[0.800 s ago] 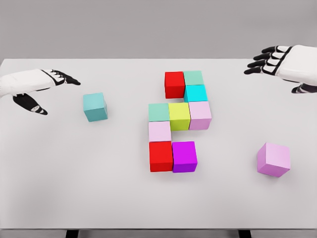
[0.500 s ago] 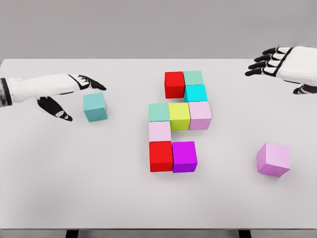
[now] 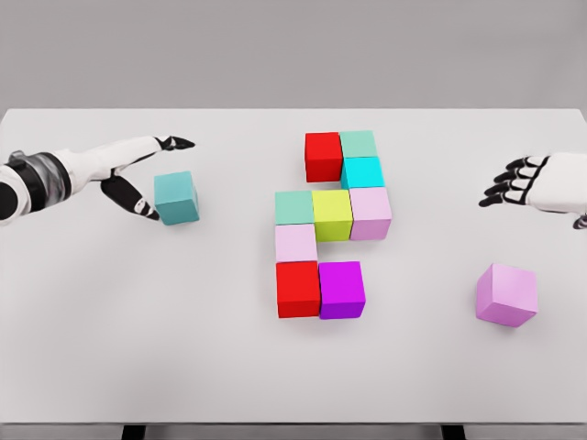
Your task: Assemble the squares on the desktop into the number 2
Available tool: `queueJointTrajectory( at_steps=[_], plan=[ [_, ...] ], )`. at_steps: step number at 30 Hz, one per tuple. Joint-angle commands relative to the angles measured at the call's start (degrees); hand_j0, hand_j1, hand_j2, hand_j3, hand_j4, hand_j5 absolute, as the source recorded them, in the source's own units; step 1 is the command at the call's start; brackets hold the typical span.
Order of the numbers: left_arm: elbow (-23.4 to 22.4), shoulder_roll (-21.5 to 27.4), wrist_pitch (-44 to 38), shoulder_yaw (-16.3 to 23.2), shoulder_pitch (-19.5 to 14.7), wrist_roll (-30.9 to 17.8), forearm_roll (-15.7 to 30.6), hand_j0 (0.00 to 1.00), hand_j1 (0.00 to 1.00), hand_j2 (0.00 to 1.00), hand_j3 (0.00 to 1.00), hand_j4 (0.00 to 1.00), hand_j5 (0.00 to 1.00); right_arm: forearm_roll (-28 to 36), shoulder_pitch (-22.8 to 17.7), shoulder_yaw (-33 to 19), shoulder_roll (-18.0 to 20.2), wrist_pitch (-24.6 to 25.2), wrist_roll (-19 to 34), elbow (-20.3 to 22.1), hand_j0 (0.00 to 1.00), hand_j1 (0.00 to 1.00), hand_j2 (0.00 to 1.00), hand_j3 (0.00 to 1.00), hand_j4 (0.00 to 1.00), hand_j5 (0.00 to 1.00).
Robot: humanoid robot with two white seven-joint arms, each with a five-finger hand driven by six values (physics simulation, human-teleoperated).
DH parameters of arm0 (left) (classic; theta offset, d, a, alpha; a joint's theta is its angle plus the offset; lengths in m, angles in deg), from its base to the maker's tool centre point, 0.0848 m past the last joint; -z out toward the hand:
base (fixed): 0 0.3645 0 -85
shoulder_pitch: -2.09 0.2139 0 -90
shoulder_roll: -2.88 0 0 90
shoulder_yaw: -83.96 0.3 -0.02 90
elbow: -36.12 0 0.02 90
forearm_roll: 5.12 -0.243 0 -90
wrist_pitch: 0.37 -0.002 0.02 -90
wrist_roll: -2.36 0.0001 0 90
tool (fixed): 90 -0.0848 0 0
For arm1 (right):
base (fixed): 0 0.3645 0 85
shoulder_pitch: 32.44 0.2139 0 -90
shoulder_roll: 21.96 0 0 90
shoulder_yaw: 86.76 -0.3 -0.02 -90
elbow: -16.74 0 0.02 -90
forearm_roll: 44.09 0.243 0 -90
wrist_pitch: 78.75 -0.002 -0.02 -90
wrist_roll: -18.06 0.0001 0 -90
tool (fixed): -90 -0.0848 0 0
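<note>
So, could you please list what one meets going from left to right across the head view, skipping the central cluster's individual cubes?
Left robot hand → loose teal cube → central cluster of coloured cubes → loose pale purple cube → right robot hand, which overlaps that cube's span slightly.

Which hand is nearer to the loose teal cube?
Left. The left hand is right beside the teal cube, fingers open around its left side. The right hand hovers far across the table.

left arm (image 3: 41,176) cut off at the picture's left edge, right hand (image 3: 541,183) cropped by the right edge, table legs (image 3: 134,431) clipped at the bottom edge
</note>
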Motion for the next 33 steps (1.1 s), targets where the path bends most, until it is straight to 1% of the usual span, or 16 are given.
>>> queueJointTrajectory(
  at_steps=[1,3,4,7,11,12,13,15,17,19,22,27,28,31,33],
  plan=[
    [0.4,0.0,-3.0,0.0,0.1,0.3,-0.7,1.0,1.0,1.0,1.0,1.0,1.0,-0.9,0.0,2.6,0.2,0.1,0.0,0.3,1.0,1.0,1.0,1.0,1.0,1.0],
    [0.3,-0.4,-3.8,0.1,0.1,0.3,-0.7,1.0,1.0,1.0,1.0,1.0,1.0,-1.0,0.0,3.4,0.2,0.1,0.0,1.2,1.0,1.0,1.0,1.0,1.0,1.0],
    [0.2,-0.6,-3.8,0.1,0.2,0.3,-0.7,1.0,1.0,1.0,1.0,1.0,1.0,-1.3,0.0,4.6,0.2,0.1,0.0,1.6,1.0,1.0,1.0,1.0,1.0,1.0],
    [-0.4,-1.1,-3.9,0.8,0.3,1.1,-0.8,1.0,1.0,1.0,1.0,1.0,1.0,-2.0,-0.1,5.7,0.3,0.1,0.0,1.7,1.0,1.0,1.0,1.0,1.0,1.0],
    [-3.1,-2.6,-3.8,1.3,0.3,1.6,-1.1,1.0,1.0,1.0,1.0,1.0,1.0,-3.1,-0.4,6.6,1.3,0.1,0.0,1.8,1.0,1.0,1.0,1.0,1.0,1.0],
    [-3.3,-3.1,-3.8,2.5,0.3,2.2,-1.9,1.0,1.0,1.0,1.0,1.0,1.0,-3.6,-0.5,6.6,1.4,0.1,0.0,1.8,1.0,1.0,1.0,1.0,1.0,1.0],
    [-4.2,-3.2,-3.7,3.2,0.4,4.0,-3.4,1.0,1.0,1.0,1.0,1.0,1.0,-3.8,-0.5,7.5,1.4,0.1,0.0,1.8,1.0,1.0,1.0,1.0,1.0,1.0],
    [-5.3,-4.0,-3.5,3.8,0.3,5.9,-3.7,1.0,1.0,1.0,1.0,1.0,1.0,-3.8,-0.5,8.0,1.4,0.1,0.0,1.9,1.0,1.0,1.0,1.0,1.0,1.0],
    [-5.6,-5.1,-3.4,4.5,0.4,5.9,-3.7,1.0,1.0,1.0,1.0,1.0,1.0,-3.9,-0.5,8.3,1.4,0.1,0.0,2.0,1.0,1.0,1.0,1.0,1.0,1.0],
    [-7.5,-5.9,-3.5,4.5,0.4,5.9,-3.7,1.0,1.0,1.0,1.0,1.0,1.0,-4.9,-0.5,9.3,1.3,0.1,0.0,2.1,1.0,1.0,1.0,1.0,1.0,1.0],
    [-7.6,-6.2,-3.6,5.8,0.3,6.0,-3.8,1.0,1.0,1.0,1.0,1.0,1.0,-5.1,-0.4,9.7,1.2,0.1,0.0,2.1,1.0,1.0,1.0,1.0,1.0,1.0],
    [-7.7,-6.2,-3.7,6.2,0.4,6.1,-4.0,1.0,1.0,1.0,1.0,1.0,1.0,-5.2,-0.8,10.2,0.7,0.1,0.0,2.1,1.0,1.0,1.0,1.0,1.0,1.0],
    [-8.4,-6.3,-3.7,6.5,0.4,6.2,-4.1,1.0,1.0,1.0,1.0,1.0,1.0,-5.2,-0.7,10.1,0.7,0.1,0.0,2.2,1.0,1.0,1.0,1.0,1.0,1.0],
    [-8.8,-7.3,-3.8,6.6,0.5,6.2,-5.2,1.0,1.0,1.0,1.0,1.0,1.0,-5.1,-0.6,10.1,0.6,0.1,0.0,2.5,1.0,1.0,1.0,1.0,1.0,1.0],
    [-8.9,-7.3,-3.8,6.6,0.5,6.2,-5.2,0.98,0.98,0.98,0.98,0.98,0.98,-5.1,-0.6,10.1,0.6,0.1,0.0,2.5,1.0,1.0,1.0,1.0,1.0,1.0]
  ],
)
